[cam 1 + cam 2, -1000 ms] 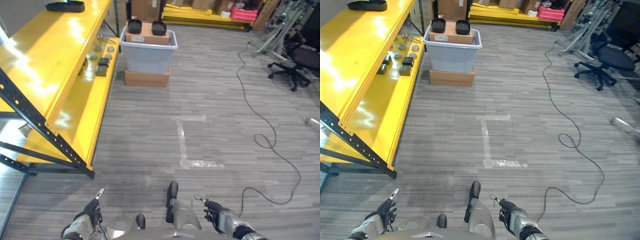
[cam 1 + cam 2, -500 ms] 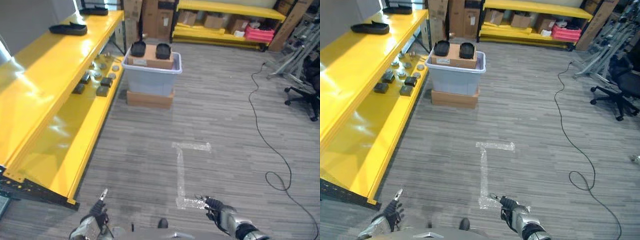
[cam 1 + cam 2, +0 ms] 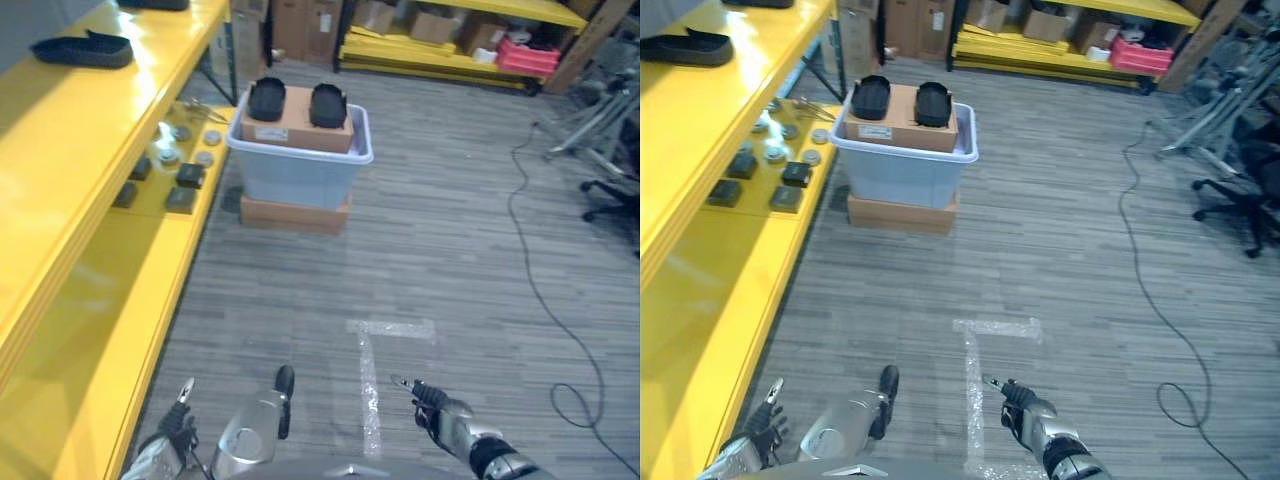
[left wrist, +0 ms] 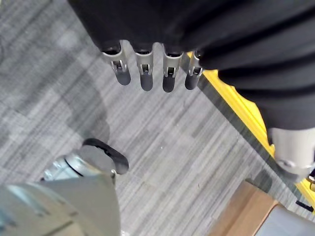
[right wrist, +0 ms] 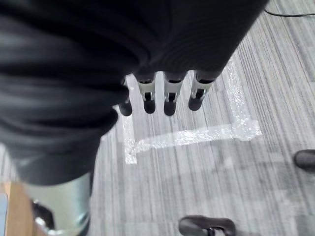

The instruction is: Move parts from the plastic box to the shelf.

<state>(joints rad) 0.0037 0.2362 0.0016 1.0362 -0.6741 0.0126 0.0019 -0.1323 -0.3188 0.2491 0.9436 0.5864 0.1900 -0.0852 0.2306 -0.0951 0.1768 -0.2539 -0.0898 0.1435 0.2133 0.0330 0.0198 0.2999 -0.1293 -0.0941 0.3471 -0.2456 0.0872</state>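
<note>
In the left eye view, the plastic box (image 3: 298, 165) stood far ahead on a flat brown carton (image 3: 294, 213), just right of the yellow shelf (image 3: 95, 170). Two black curved parts (image 3: 266, 99) sat on a cardboard box (image 3: 296, 120) resting in the top of it. Small dark blocks and round metal pieces (image 3: 184, 186) lay on the low shelf board. The left hand (image 3: 176, 430) hung low at the near left, and the right hand (image 3: 437, 418) at the near right, both well apart from the box. In the right eye view, pale tape (image 3: 977, 372) made a shiny corner on the grey striped floor (image 3: 1060, 250). In the left wrist view, the straight silver fingers (image 4: 144, 70) held nothing. In the right wrist view, the fingers (image 5: 170, 96) were also loose and held nothing. To do this step well, I think the robot should walk up close, face the box squarely, then reach for one smooth black part.
</note>
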